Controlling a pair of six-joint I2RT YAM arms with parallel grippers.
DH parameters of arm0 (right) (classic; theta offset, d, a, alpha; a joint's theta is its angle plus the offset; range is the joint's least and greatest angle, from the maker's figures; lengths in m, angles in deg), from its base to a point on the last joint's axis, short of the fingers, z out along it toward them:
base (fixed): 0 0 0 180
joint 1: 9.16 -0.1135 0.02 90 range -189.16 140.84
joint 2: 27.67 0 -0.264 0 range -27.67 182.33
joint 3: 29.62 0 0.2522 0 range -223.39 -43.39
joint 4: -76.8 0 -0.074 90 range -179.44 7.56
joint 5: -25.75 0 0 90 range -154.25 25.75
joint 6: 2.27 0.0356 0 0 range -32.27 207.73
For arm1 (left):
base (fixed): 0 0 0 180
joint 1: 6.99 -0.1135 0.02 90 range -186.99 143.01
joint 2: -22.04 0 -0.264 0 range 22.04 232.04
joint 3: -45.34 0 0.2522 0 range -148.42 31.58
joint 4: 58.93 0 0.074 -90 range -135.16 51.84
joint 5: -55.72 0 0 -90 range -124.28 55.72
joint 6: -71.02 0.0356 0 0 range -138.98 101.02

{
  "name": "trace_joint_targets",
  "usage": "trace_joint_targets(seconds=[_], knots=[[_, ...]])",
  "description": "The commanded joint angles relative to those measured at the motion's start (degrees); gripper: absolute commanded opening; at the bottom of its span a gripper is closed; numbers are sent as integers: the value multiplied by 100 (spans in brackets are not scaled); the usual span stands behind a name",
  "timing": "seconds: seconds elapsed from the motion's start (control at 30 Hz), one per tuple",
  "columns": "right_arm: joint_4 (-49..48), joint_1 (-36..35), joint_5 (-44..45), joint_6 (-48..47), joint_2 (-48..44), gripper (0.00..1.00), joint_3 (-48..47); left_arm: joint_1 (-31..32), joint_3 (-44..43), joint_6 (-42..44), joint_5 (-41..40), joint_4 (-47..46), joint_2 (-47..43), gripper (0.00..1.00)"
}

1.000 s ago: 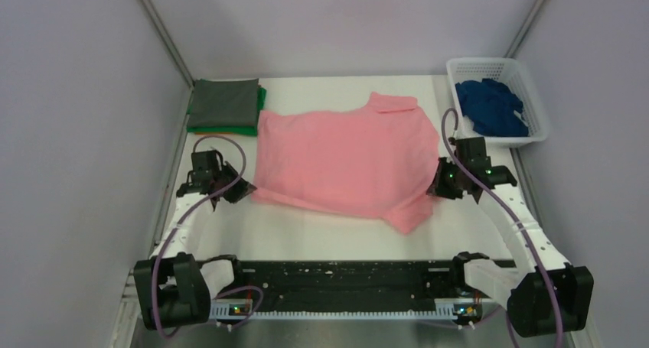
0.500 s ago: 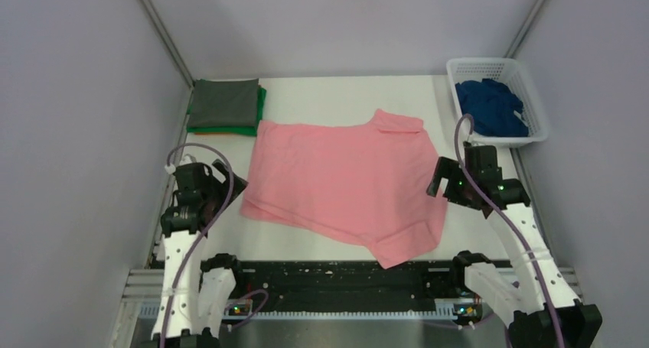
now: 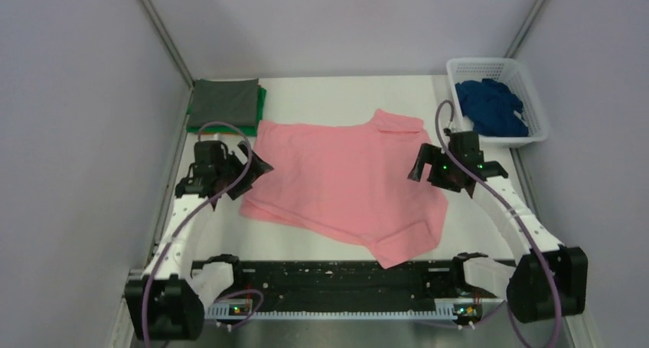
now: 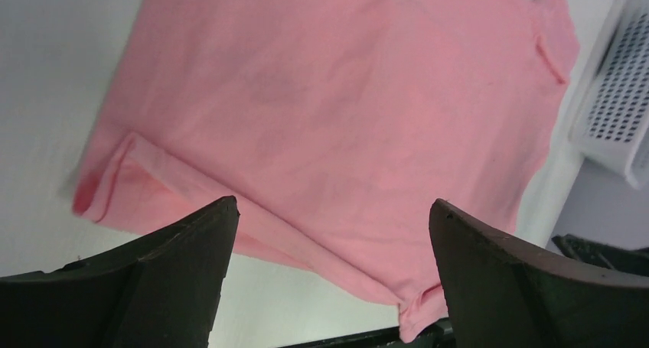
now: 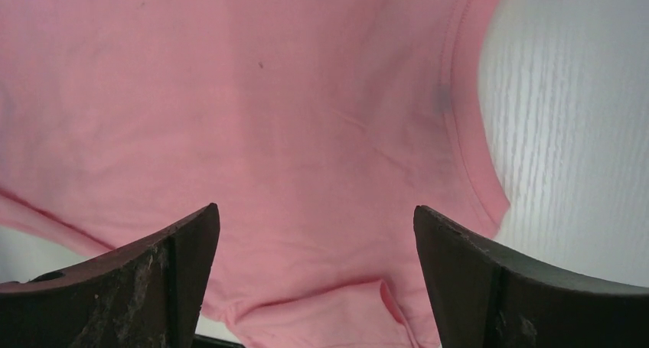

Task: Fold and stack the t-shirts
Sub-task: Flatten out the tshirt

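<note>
The salmon-pink t-shirt lies spread on the white table, with one sleeve folded over near the front edge. My left gripper hovers open over the shirt's left edge; in the left wrist view the shirt lies below the left gripper, with nothing between its fingers. My right gripper stands open above the shirt's right side; its own view shows the right gripper and pink cloth beneath the spread jaws. A folded grey shirt tops a green one at the back left. A crumpled dark blue shirt sits in the basket.
The white lattice basket stands at the back right corner, and in the left wrist view the basket appears at the right edge. Grey walls close in the table on three sides. A black rail runs along the near edge between the arm bases.
Both grippers opened and let go of the pink shirt, which settled flat and nearer the front edge. The arms drew back, then moved in over the shirt's left and right sides.
</note>
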State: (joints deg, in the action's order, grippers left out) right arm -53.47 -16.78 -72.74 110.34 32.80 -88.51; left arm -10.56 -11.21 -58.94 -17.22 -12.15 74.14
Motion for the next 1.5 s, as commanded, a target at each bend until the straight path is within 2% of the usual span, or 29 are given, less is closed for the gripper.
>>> trace_joint_targets(seconds=[0.0, 0.17, 0.3, 0.5, 0.67, 0.87, 1.1, 1.2, 1.37, 1.47], knots=[[-1329, -421, 216, 49, 1012, 95, -549, 822, -576, 65, -300, -867, 1281, 99], [-2192, -840, 247, -52, 2833, 96, -1554, 1198, -1091, -4, -29, -1456, 2817, 99], [-2628, -871, 445, 63, 4240, 96, -2451, 1231, -1175, 3, -156, -1677, 3543, 99], [-2991, -868, 814, 21, 5432, 96, -3541, 1227, -1085, 175, -473, -1668, 3995, 99], [-2989, -862, 1636, -91, 6300, 96, -4451, 1227, -972, 280, -782, -1487, 4185, 99], [-2843, -826, 1799, -416, 7267, 96, -6067, 1227, -896, 366, -1099, -1292, 4229, 99], [-2544, -645, 1500, -546, 7947, 97, -7373, 1227, -954, 419, -1120, -1119, 4188, 99], [-2594, -610, 1185, -619, 7807, 97, -7369, 1227, -992, 426, -1088, -1096, 4101, 99], [-2578, -682, 85, -861, 7684, 97, -7236, 1227, -987, 361, -959, -1179, 3998, 99], [-2445, -837, -49, -1182, 7817, 97, -7271, 1227, -986, 360, -956, -1174, 3987, 99]])
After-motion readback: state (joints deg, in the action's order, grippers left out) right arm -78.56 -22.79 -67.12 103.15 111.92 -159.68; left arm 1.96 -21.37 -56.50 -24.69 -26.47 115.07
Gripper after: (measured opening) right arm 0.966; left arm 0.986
